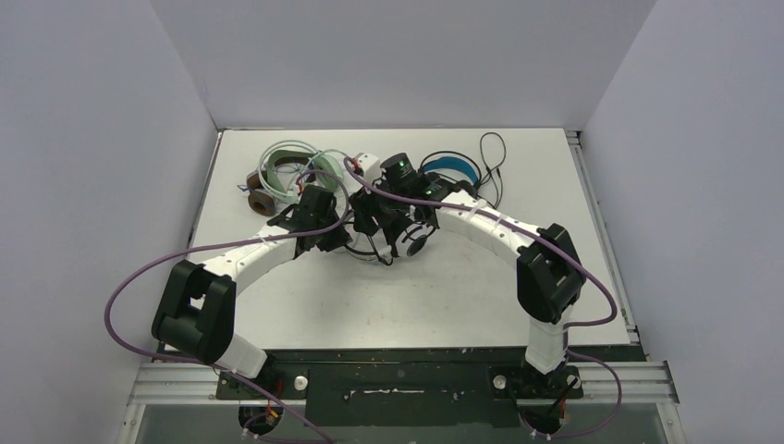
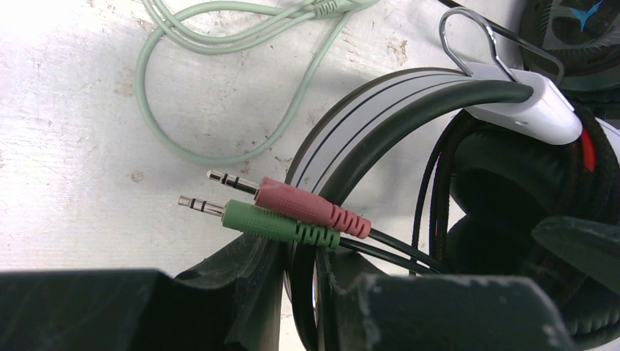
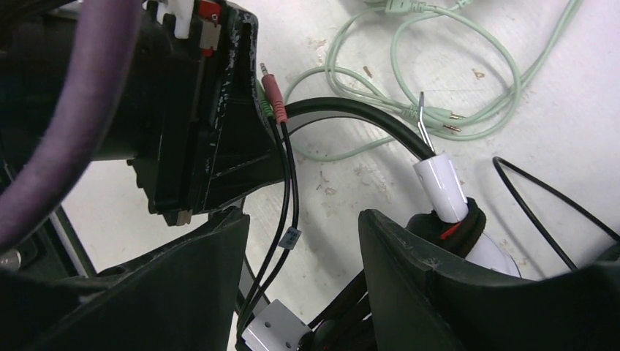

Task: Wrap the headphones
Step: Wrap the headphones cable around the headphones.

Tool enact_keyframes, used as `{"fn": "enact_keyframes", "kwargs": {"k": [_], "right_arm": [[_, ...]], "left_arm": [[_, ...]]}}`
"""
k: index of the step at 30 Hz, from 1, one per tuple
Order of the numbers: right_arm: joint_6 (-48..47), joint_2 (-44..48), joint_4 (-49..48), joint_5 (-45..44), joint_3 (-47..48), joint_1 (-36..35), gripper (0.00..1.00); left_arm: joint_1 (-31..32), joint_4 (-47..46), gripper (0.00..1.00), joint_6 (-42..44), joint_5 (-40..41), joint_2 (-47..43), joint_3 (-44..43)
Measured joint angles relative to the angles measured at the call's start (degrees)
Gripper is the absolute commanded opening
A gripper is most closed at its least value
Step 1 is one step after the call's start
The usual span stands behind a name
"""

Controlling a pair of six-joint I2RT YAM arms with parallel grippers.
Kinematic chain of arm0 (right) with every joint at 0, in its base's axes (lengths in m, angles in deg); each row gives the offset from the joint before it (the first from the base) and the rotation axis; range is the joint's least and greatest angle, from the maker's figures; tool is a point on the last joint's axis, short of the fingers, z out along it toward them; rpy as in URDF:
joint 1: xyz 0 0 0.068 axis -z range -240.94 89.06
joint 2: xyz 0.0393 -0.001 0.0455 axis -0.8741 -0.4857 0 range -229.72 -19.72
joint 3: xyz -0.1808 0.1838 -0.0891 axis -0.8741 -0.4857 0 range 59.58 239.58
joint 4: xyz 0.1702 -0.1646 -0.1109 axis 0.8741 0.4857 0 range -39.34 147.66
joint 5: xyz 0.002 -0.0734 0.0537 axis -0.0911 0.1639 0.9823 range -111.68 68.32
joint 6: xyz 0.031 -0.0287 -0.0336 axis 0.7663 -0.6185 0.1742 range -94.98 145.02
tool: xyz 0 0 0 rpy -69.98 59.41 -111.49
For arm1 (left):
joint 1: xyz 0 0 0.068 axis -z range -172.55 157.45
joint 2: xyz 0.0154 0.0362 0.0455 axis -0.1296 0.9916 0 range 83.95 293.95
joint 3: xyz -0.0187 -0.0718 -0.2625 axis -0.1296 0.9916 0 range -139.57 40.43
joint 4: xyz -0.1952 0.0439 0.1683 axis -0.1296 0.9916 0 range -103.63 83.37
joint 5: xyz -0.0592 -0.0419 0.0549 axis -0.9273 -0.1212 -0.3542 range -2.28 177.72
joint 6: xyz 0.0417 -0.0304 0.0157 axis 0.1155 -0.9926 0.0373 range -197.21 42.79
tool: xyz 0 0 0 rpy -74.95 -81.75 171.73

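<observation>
Clamping the striped headset by its band, my left claw shows pink and green plugs just past its tips; my right claw gapes astride the black cord. Only overhead: green-banded headset with brown ear cups, blue-banded headset beyond.

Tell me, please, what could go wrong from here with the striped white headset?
The pink and green jack plugs poke just past the shut left gripper, which pinches the white, black-striped headset; the cord might slip free. The loose mint-green cable passes beneath that headband and could snag. The open right gripper gives no backup hold.
</observation>
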Motion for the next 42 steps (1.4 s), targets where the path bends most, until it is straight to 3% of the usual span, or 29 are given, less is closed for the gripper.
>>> {"fn": "enact_keyframes", "kwargs": {"k": [10,17,21,25,42], "right_arm": [[0.0,-1.2,0.9,6.2,0.9,1.4,0.54],[0.1,-3.2,2.2,7.8,1.5,1.4,0.45],[0.5,-3.8,2.6,8.5,2.2,1.4,0.27],[1.2,-4.9,2.8,8.8,3.6,1.4,0.0],[1.3,-5.9,13.7,2.2,8.6,4.1,0.0]], "left_arm": [[0.0,0.0,0.0,0.7,0.0,-0.2,0.0],[0.0,0.4,0.0,0.9,0.0,-0.5,0.0],[0.0,0.8,0.0,0.9,0.0,-0.7,0.0],[0.0,0.8,0.0,0.8,0.0,-0.9,0.0],[0.0,0.7,0.0,2.4,3.6,-0.9,0.0]]}}
